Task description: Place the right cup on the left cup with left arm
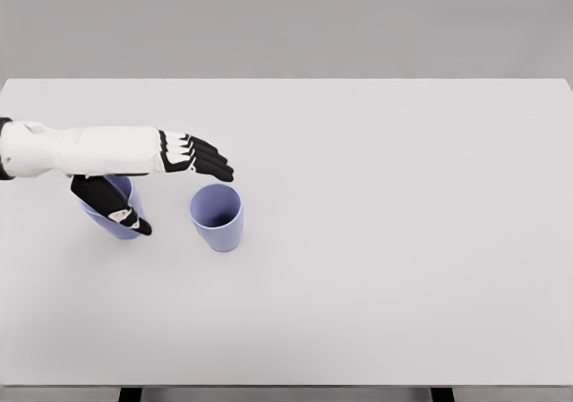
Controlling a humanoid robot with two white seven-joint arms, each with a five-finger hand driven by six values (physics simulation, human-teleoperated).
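left arm [81, 149] cut off at picture's left edge. left cup [116, 214] mostly hidden behind left hand [157, 174]; its rim and mouth barely show. table [403, 268] legs cropped by bottom edge.

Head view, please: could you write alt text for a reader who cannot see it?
A white robot arm reaches in from the left, its open left hand above two upright lilac cups on a white table. The left cup is partly hidden behind the thumb; the right cup stands free.
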